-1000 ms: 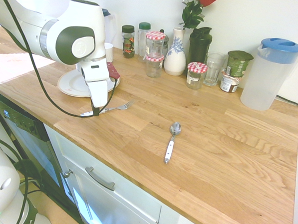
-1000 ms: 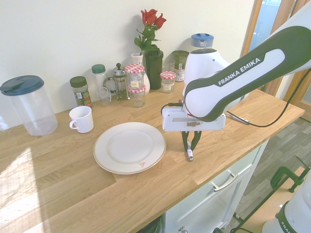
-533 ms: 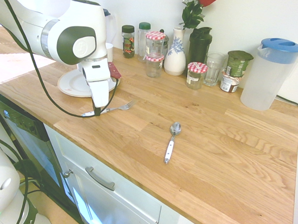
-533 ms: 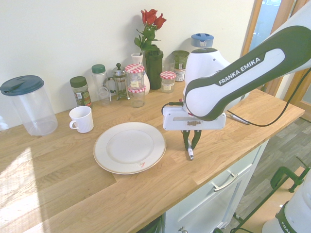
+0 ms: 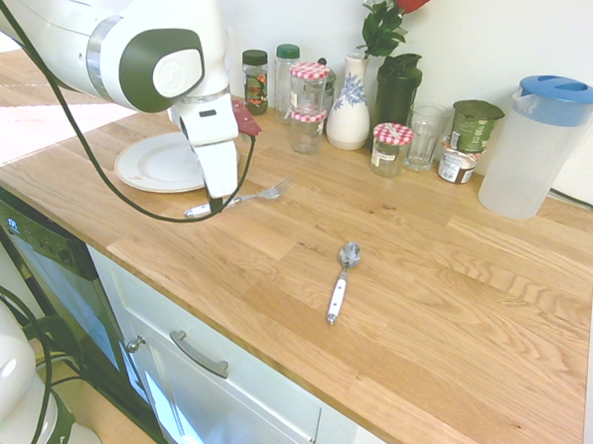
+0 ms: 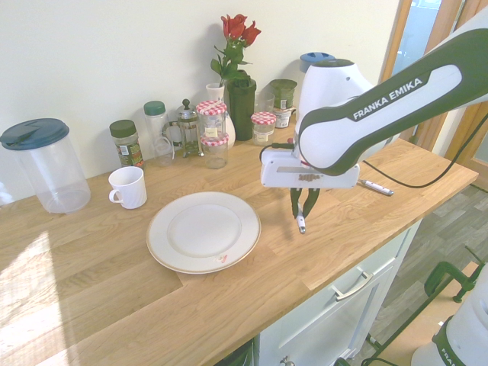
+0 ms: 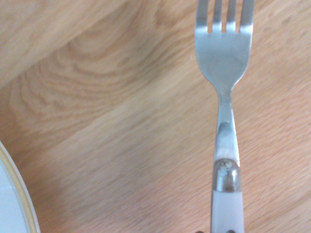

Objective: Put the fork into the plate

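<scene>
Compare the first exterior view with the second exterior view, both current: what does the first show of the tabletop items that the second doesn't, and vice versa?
Only the first exterior view: the fork's tines and the spoon's metal bowl.

Only the second exterior view: the white cup and the coffee press in full.

Both: the fork's white handle at the end effector, the plate, the roses, the checked-lid jars and part of the spoon, whose handle appears in the second.

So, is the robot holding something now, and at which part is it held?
Yes, the gripper is shut on the fork, holding it by its white handle, with the tines free.
</scene>
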`<state>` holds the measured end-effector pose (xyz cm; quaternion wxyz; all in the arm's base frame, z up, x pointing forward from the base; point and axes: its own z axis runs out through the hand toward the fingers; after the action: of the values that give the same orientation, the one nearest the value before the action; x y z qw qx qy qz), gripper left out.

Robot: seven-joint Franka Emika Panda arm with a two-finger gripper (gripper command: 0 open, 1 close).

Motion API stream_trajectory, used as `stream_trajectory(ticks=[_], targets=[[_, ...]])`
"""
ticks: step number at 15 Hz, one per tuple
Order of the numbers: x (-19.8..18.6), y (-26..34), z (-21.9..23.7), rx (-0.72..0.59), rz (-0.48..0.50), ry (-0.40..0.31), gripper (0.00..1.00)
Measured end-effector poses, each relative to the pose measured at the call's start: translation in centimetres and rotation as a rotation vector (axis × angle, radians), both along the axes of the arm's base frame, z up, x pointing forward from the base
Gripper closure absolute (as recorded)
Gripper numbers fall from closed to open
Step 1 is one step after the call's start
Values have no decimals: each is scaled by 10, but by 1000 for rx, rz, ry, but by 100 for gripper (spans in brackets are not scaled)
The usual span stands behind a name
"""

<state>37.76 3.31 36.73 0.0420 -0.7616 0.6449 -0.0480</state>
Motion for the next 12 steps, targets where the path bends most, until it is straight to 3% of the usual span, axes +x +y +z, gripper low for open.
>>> stream_trajectory(ticks=[5, 12], targets=[[17, 53, 28, -10, 122, -66, 100], [58, 154, 8, 36, 236, -49, 100]])
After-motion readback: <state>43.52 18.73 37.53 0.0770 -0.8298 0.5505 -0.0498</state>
